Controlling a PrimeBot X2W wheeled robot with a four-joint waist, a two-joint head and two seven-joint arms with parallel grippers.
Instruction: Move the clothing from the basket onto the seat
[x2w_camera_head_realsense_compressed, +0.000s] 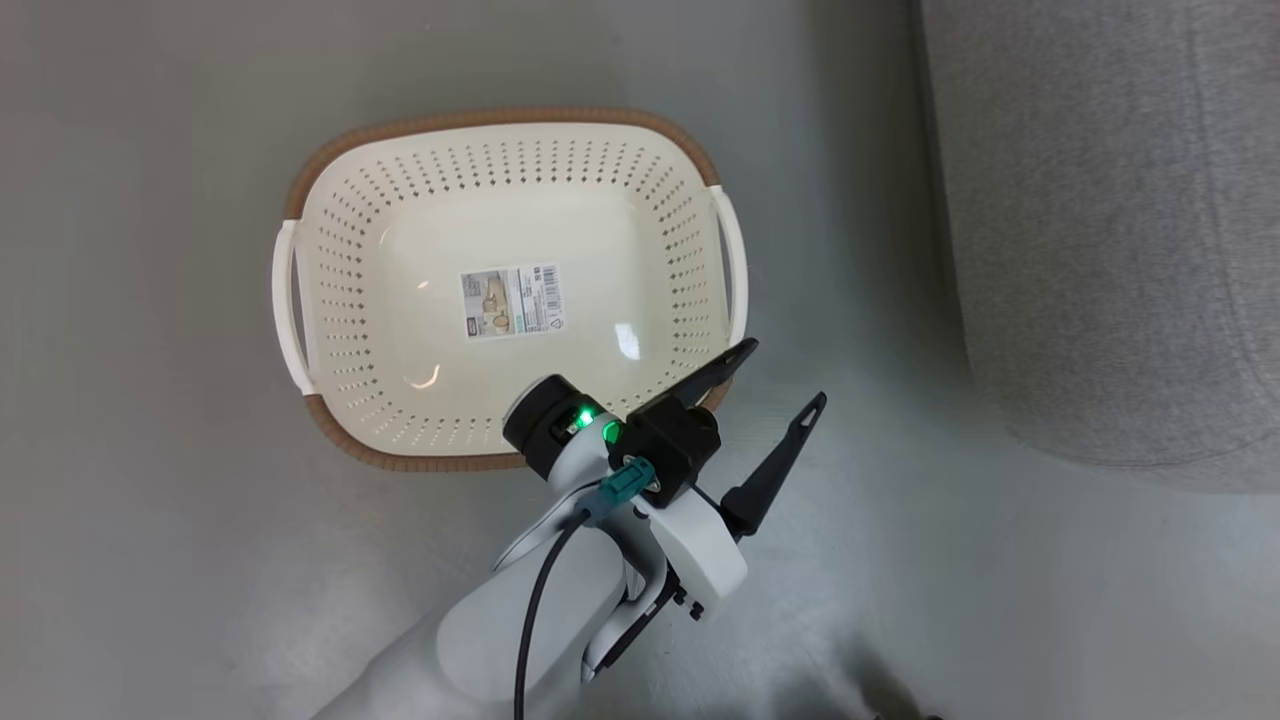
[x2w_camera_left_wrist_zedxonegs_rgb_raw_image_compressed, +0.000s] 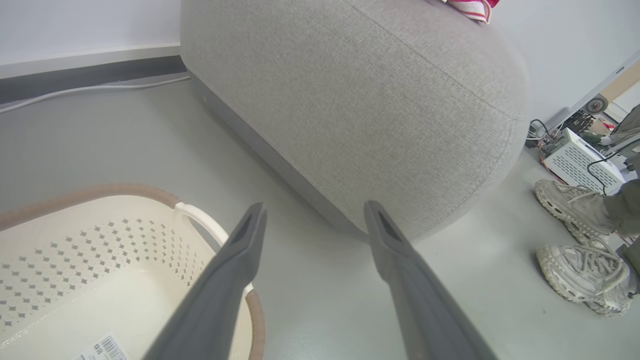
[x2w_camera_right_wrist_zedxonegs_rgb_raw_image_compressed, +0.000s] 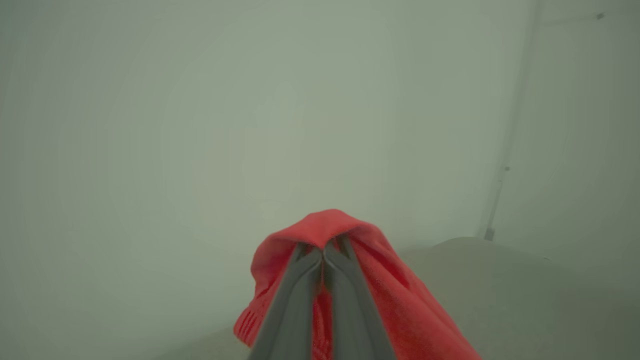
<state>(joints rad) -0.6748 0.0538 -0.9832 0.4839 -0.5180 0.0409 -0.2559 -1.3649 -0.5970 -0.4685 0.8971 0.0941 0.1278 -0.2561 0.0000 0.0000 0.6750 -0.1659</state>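
The right gripper (x2w_camera_right_wrist_zedxonegs_rgb_raw_image_compressed: 322, 254) was clamped on a fold of red clothing (x2w_camera_right_wrist_zedxonegs_rgb_raw_image_compressed: 385, 285), which was draped over the closed fingers, presumably so that it could be carried hanging free. A second garment (x2w_camera_left_wrist_zedxonegs_rgb_raw_image_compressed: 470, 7) was seen lying on top of the seat (x2w_camera_left_wrist_zedxonegs_rgb_raw_image_compressed: 375, 100). The left gripper (x2w_camera_head_realsense_compressed: 780, 378) was held with fingers apart by the basket (x2w_camera_head_realsense_compressed: 450, 170), whose sticker (x2w_camera_head_realsense_compressed: 512, 300) was uncovered, so nothing more was judged to need lifting out.
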